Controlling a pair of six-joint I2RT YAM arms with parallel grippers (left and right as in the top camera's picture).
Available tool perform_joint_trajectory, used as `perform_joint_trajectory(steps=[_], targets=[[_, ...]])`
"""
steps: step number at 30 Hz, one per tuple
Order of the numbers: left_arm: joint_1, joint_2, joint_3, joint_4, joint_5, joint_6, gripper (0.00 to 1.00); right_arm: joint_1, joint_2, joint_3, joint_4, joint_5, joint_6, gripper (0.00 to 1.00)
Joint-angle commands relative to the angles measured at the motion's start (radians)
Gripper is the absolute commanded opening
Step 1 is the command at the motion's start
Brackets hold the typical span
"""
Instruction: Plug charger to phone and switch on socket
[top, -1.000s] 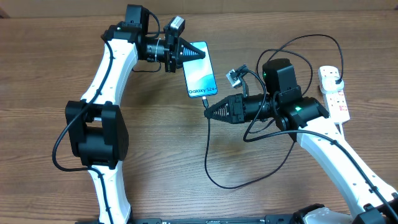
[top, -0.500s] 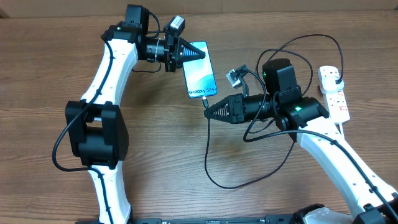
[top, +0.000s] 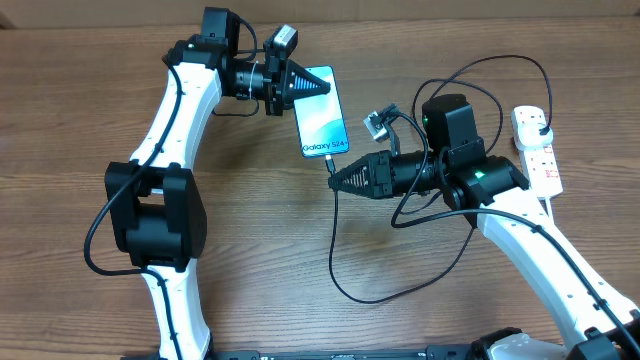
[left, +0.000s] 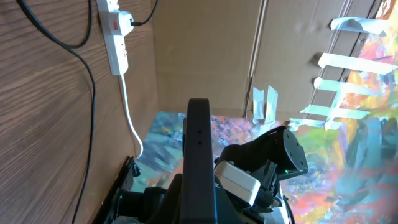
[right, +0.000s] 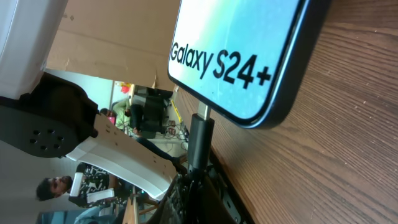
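Note:
The phone (top: 322, 122) with its light-blue "Galaxy S24+" screen is held up over the table's centre back. My left gripper (top: 300, 85) is shut on its far end; in the left wrist view the phone's dark edge (left: 199, 158) stands between the fingers. My right gripper (top: 338, 180) is shut on the charger's connector tip (right: 200, 138), which sits in the phone's (right: 242, 56) near-end port. The black charger cable (top: 345, 270) loops over the table to a white plug on the white socket (top: 536, 150) at the right, which also shows in the left wrist view (left: 117, 37).
The socket's thick white cord (left: 132, 124) runs off the table's edge. Black cable loops (top: 490, 75) lie behind my right arm. A cardboard wall (left: 205, 56) stands beyond the table's right edge.

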Motion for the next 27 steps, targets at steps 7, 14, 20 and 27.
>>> perform_joint_trajectory(steps=[7, 14, 20, 27], targets=[[-0.003, -0.006, 0.019, 0.0, 0.06, 0.035, 0.04, 0.003, -0.01, -0.003, 0.008, 0.002, 0.005, 0.04], [-0.003, -0.006, 0.019, 0.001, 0.059, 0.05, 0.04, 0.003, -0.01, -0.003, 0.008, 0.002, 0.004, 0.04], [-0.003, -0.006, 0.019, 0.001, 0.06, 0.048, 0.04, 0.003, -0.01, -0.003, 0.008, 0.002, 0.004, 0.04], [-0.016, -0.006, 0.019, 0.001, 0.059, 0.049, 0.04, 0.003, -0.01, -0.003, 0.008, 0.002, 0.004, 0.04]])
